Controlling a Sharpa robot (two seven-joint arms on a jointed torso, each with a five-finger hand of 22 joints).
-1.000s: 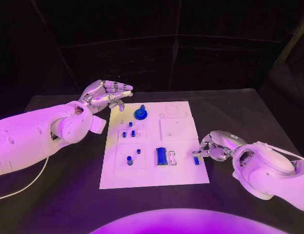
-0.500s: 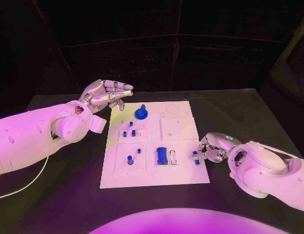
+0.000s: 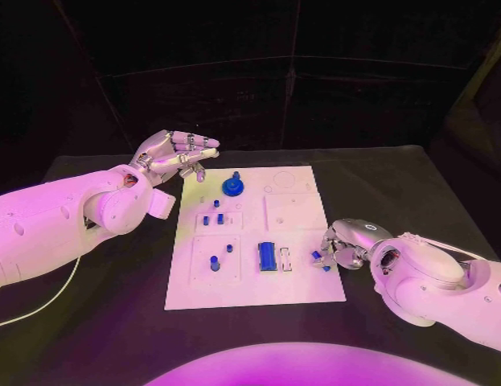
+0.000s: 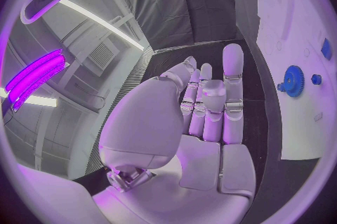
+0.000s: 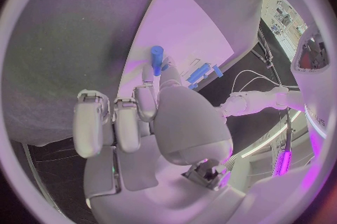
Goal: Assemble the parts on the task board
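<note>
The white task board (image 3: 292, 214) lies in the middle of the black table. On it I see a blue gear (image 3: 232, 188), a blue block (image 3: 266, 257) and a few small blue pegs (image 3: 212, 219). My right hand (image 3: 347, 241) is well above the board's right edge and pinches a small blue peg (image 3: 318, 257) at its fingertips. The right wrist view shows that peg (image 5: 156, 59) sticking out over the board (image 5: 176, 27). My left hand (image 3: 176, 156) hovers beyond the board's far left corner, holding nothing. The left wrist view has its fingers (image 4: 210, 95) near the gear (image 4: 292, 79).
Black table (image 3: 111, 305) surrounds the board on all sides, with dark curtains behind. A white cable (image 3: 24, 318) trails under my left arm near the table's left front.
My right hand has shifted slightly left over the board's right edge, carrying the small blue peg a little inward. The left hand has stayed where it was.
</note>
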